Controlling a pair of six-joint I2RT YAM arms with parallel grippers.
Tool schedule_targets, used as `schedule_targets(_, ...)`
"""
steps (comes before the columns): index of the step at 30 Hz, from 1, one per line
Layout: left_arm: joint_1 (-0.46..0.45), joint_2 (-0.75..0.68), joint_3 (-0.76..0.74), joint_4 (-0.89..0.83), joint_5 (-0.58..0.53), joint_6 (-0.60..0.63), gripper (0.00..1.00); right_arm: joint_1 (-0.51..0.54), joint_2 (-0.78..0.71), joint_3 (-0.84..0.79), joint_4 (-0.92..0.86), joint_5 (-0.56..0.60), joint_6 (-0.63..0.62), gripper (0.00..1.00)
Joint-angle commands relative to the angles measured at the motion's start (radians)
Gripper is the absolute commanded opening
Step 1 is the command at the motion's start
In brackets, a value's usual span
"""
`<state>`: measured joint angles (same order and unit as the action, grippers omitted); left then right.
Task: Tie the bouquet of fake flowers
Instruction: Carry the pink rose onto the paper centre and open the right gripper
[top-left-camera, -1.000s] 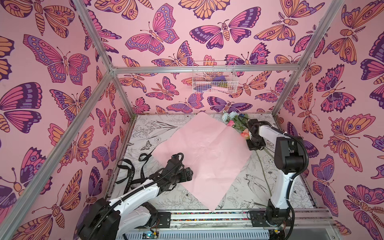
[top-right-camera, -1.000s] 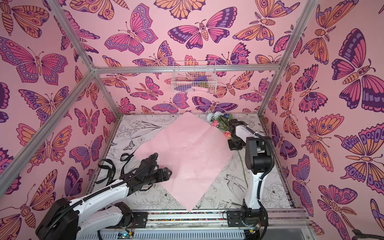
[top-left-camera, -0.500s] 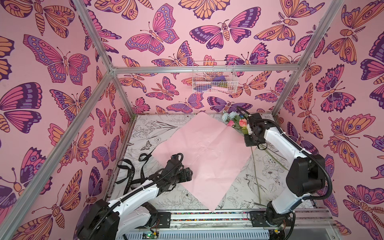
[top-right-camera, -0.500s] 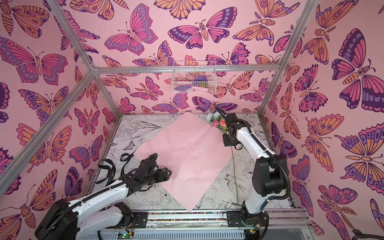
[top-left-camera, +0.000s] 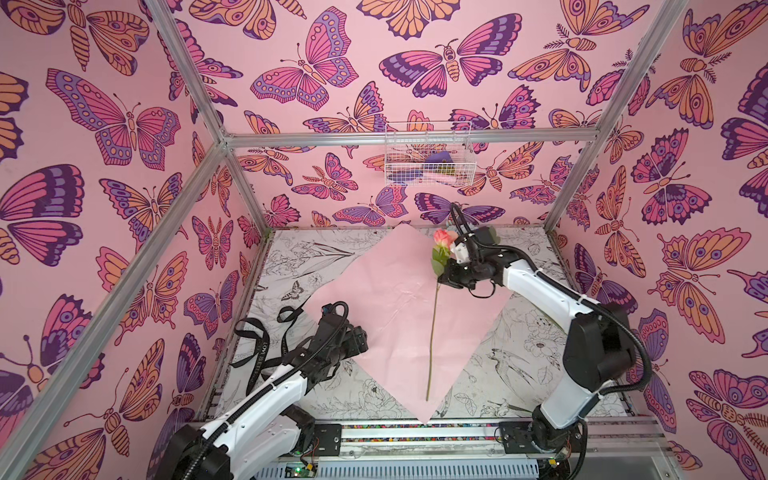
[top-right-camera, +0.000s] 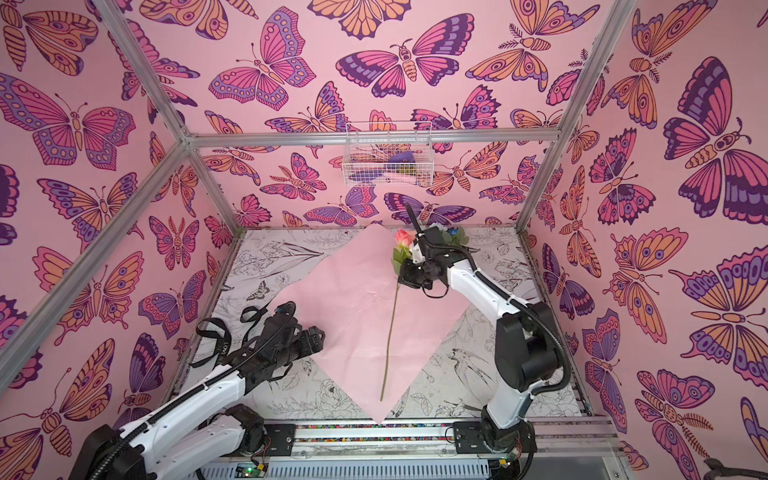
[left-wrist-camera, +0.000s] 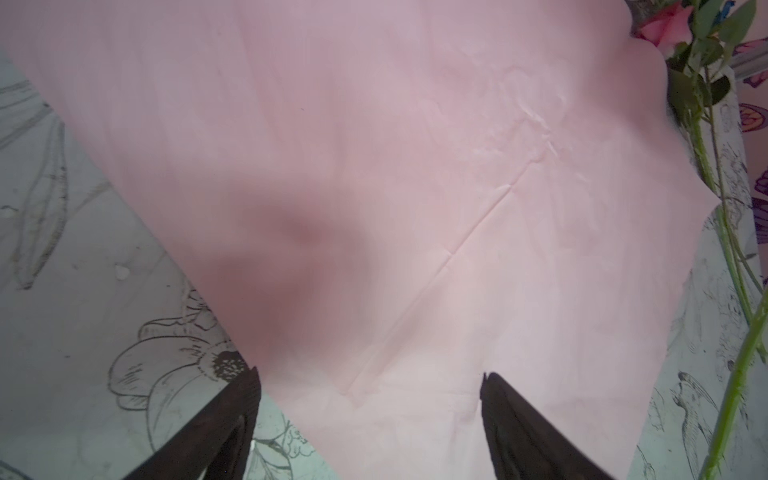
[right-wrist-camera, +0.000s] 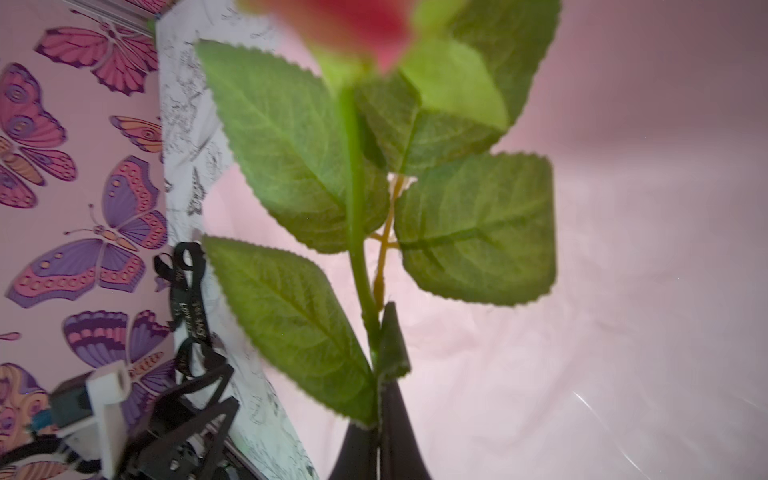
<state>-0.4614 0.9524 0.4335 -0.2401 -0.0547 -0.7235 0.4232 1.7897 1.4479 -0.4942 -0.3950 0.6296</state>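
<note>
Coral rose (top-left-camera: 443, 237) now aloft over paper (top-left-camera: 386, 299)

Matt creased pink paper (top-left-camera: 395, 307), seemingly fabric-leaved rose (right-wrist-camera: 299, 174), woven black ribbon (right-wrist-camera: 192, 299)

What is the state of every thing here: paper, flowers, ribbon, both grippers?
Wrapping paper: spread flat, unfolded.
Coral rose: held below its leaves, over the paper.
Other flowers: lying at the far edge.
Black ribbon: loose, untied, left of the paper.
Left gripper: open, empty, at the paper's edge.
Right gripper: shut on the coral rose.
</note>
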Motion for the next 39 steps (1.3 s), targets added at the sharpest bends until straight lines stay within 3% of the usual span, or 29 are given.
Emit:
schedule_targets(1, 0.034, 0.013, 0.003, -0.028, -0.027, 0.024, 0.83, 0.032, 0.101, 0.123, 0.081, -0.035, 0.085, 0.0)
schedule_targets(10, 0.066, 0.108, 0.016, 0.027, 0.001, 0.034, 0.72, 0.072, 0.428, 0.501, 0.032, 0.008, 0.037, 0.0)
schedule_targets(16, 0.072, 0.163, 0.019, 0.052, 0.023, 0.036, 0.65, 0.073, 0.611, 0.749, -0.113, 0.086, -0.061, 0.0)
schedule_targets(21, 0.076, 0.195, 0.021, 0.069, 0.039, 0.036, 0.63, 0.07, 0.685, 0.802, -0.108, 0.177, -0.097, 0.0)
schedule_targets(29, 0.077, 0.191, 0.0, 0.072, 0.084, 0.033, 0.61, 0.071, 0.769, 0.816, 0.05, 0.194, -0.104, 0.0)
schedule_targets(39, 0.078, 0.172, 0.003, 0.056, 0.079, 0.037, 0.61, 0.071, 0.904, 0.99, 0.09, 0.177, -0.117, 0.08)
